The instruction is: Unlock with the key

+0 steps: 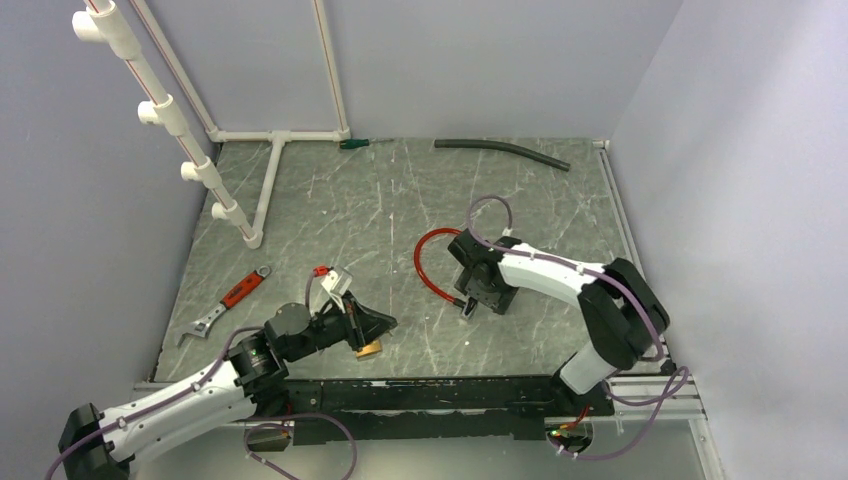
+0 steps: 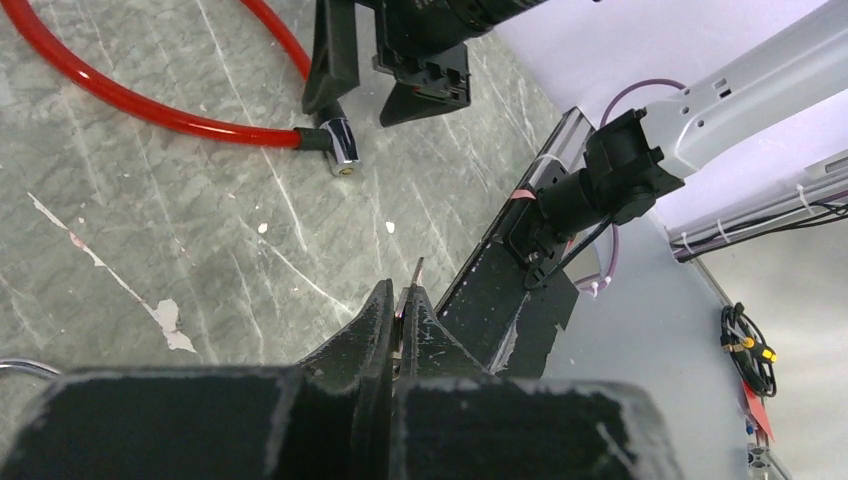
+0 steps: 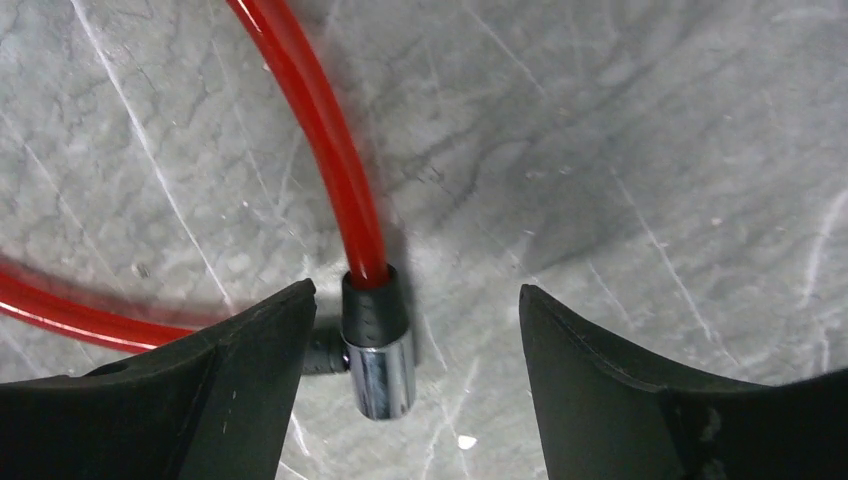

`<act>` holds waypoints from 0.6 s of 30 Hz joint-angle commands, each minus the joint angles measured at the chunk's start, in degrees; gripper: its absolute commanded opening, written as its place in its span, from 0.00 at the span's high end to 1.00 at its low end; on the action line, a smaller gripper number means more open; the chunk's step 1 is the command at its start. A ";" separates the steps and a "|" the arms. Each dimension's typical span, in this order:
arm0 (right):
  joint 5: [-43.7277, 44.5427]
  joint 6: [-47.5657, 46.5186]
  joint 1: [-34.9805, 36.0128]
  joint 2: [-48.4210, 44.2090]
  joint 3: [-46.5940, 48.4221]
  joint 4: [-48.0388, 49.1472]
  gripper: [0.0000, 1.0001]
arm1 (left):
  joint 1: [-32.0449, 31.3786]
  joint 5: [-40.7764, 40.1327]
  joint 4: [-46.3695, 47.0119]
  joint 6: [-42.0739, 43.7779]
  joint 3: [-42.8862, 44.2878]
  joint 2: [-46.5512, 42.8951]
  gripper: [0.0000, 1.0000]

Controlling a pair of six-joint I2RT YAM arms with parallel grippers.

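Right claw (image 3: pixel 415 295) was released, jaws spread either side of the red cable lock's (image 3: pixel 310 110) metal end (image 3: pixel 378 375) on the table (image 1: pixel 400 200). Left claw (image 2: pixel 402 292), near that lock, was clenched on what looked like a thin key (image 2: pixel 417 272).

Worktop (image 1: pixel 400 200): grey, marbled stone pattern, scratched.
- White pipe frame (image 1: pixel 268 180): far left corner, one run lying on the surface, one rising along the left edge with tee fittings.
- Adjustable wrench (image 1: pixel 228 303): red handle, lying flat near the left edge.
- Dark grey hose (image 1: pixel 500 150): slightly curved, along the far edge.
- Green-handled tool (image 1: pixel 354 143): far edge, beside the pipe frame.
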 commanded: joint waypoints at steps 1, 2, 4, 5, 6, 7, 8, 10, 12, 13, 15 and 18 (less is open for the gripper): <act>1.46 0.90 -0.26 3.55 3.82 1.45 0.25 | 0.07 0.61 2.23 -0.84 -0.58 -0.49 1.00; 1.63 0.99 -0.26 4.12 4.28 1.13 0.26 | 0.07 0.81 2.29 -0.92 -0.71 -0.44 1.00; 1.80 1.32 -0.19 5.72 5.17 -0.21 0.30 | 0.07 1.07 2.42 -1.09 -0.95 -0.50 1.00; 1.57 1.57 -0.24 6.37 5.44 -0.88 0.33 | 0.07 1.11 2.49 -1.18 -1.02 -0.59 1.00; 1.21 1.71 -0.23 6.92 5.48 -1.24 0.36 | 0.07 1.04 2.62 -1.25 -1.24 -0.77 1.00; 0.68 1.93 -0.18 7.36 5.38 -1.53 0.39 | 0.07 0.99 2.91 -1.35 -1.56 -0.89 1.00; -0.13 2.25 -0.17 7.74 5.05 -1.40 0.42 | 0.05 0.80 3.30 -1.38 -1.91 -0.96 1.00; -1.96 2.90 -0.17 8.32 4.19 -0.71 0.45 | 0.07 0.56 3.83 -1.40 -2.60 -0.88 1.00; -2.72 3.26 -0.04 9.14 4.19 -0.83 0.49 | 0.07 0.17 4.20 -1.46 -3.32 -0.59 1.00; -2.91 3.48 0.00 9.74 4.72 -1.32 0.52 | 0.05 0.00 4.28 -1.47 -3.59 -0.37 1.00; -3.28 3.70 0.01 10.67 5.45 -2.17 0.63 | 0.07 -0.26 4.23 -1.51 -3.85 0.22 1.00; -4.20 5.65 -0.08 9.62 3.86 -1.15 1.00 | 0.07 -1.33 3.71 -1.06 -3.48 1.62 1.00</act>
